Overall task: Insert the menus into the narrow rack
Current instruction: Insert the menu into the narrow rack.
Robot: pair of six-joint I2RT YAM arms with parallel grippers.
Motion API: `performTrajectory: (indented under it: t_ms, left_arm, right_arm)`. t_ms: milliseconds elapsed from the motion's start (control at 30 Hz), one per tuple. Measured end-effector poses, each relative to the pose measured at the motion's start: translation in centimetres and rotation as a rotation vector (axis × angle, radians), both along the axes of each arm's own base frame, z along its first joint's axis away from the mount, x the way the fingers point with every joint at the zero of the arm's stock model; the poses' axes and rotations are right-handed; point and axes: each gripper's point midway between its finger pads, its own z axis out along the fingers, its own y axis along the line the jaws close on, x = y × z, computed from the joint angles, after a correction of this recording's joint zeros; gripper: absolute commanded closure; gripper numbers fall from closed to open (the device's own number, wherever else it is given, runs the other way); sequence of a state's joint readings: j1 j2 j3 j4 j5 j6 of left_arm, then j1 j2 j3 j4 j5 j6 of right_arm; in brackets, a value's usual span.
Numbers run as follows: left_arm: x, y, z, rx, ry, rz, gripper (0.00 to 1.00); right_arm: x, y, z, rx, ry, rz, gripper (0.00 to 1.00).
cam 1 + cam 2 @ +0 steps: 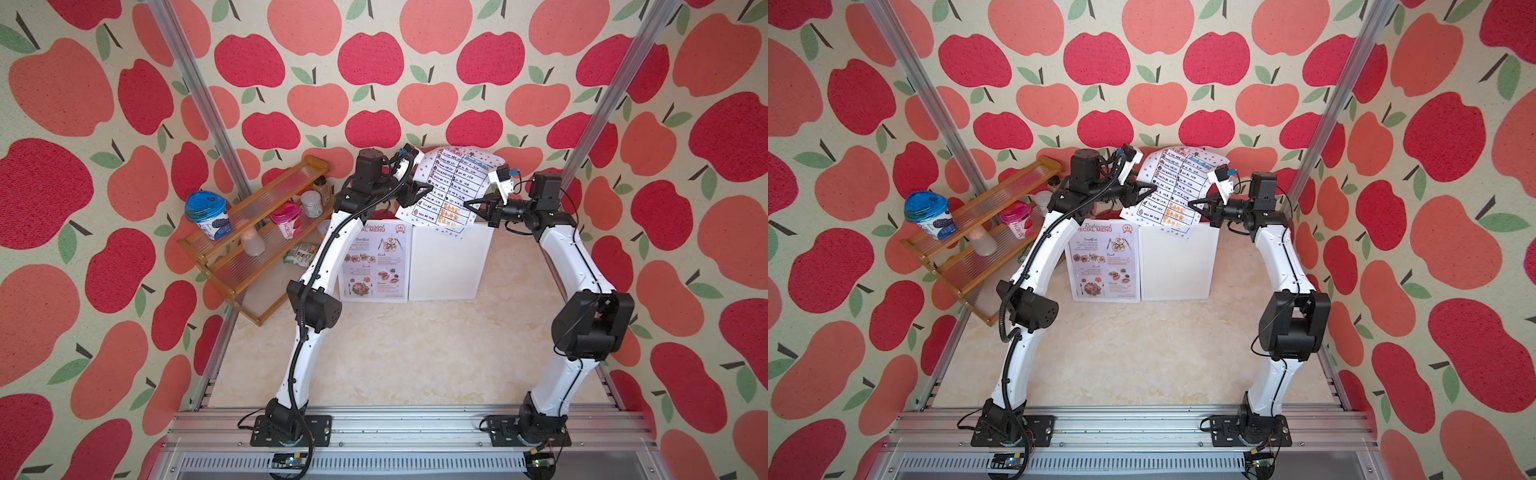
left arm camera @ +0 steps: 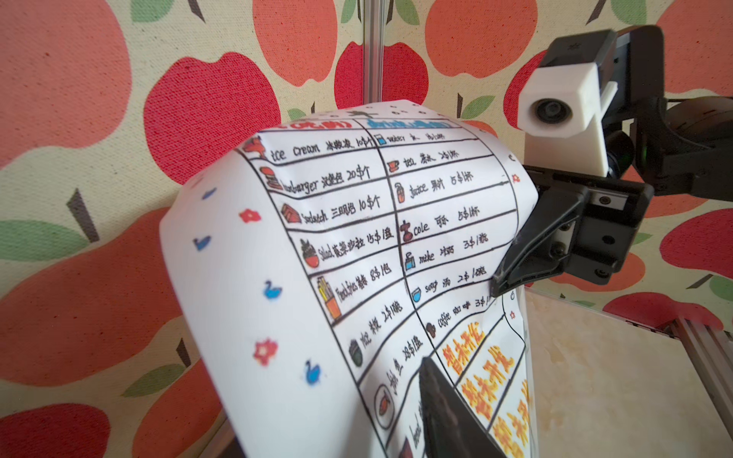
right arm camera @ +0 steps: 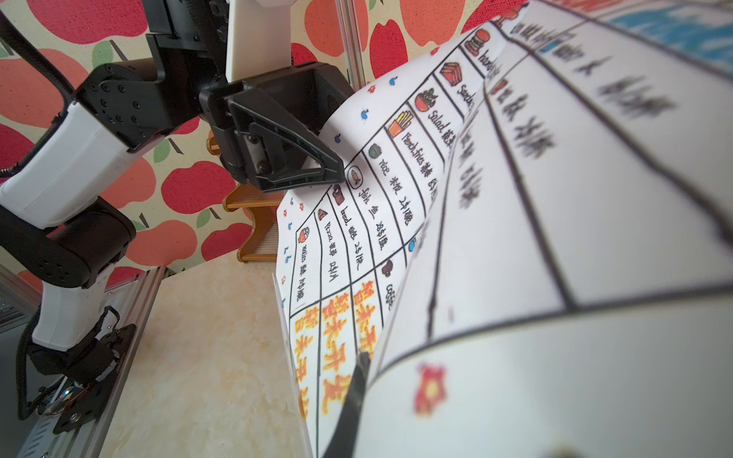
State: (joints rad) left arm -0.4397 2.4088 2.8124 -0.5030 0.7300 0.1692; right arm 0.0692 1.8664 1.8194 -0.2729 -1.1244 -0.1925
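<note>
Bowed table menu (image 1: pixel 451 187) half in rack (image 1: pixel 451 266); photo menu (image 1: pixel 374 266) beside.

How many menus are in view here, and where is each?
2. The photo menu sits in the left pocket of the rack. The hand-drawn menu bows above the right pocket, lower edge at its opening, pinched by the right gripper. None seems hidden.

Apple-print walls (image 1: pixel 374 62) all round, beige marble-look floor (image 1: pixel 415 353) below the jaws, tiered wooden shelf (image 1: pixel 257 216) well left of the jaws, aluminium posts (image 1: pixel 199 91) either side, soft even light
</note>
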Motion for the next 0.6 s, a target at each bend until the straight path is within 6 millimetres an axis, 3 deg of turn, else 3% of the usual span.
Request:
performTrajectory:
  t_ms: [100, 267, 367, 500, 600]
  left_arm:
    - [0.0, -0.1, 0.5, -0.017, -0.011, 0.0, 0.52]
    - [-0.6, -1.0, 0.8, -0.024, -0.017, -0.016, 0.77]
    - [-1.3, -1.9, 0.7, -0.021, -0.02, -0.034, 0.86]
    - [-1.9, -2.7, 0.5, -0.015, -0.015, -0.051, 0.94]
    - [-2.0, -2.8, 0.3, -0.005, -0.013, -0.054, 0.96]
  right_arm:
    - [-0.3, -0.2, -0.3, -0.014, -0.006, 0.004, 1.0]
    - [0.0, -1.2, -0.6, -0.024, -0.007, -0.016, 1.0]
    - [0.2, -1.7, -0.6, -0.029, -0.007, -0.03, 1.0]
    - [0.3, -1.7, -0.7, -0.031, -0.008, -0.034, 0.88]
    - [0.3, -1.8, -0.8, -0.033, 0.002, -0.041, 0.72]
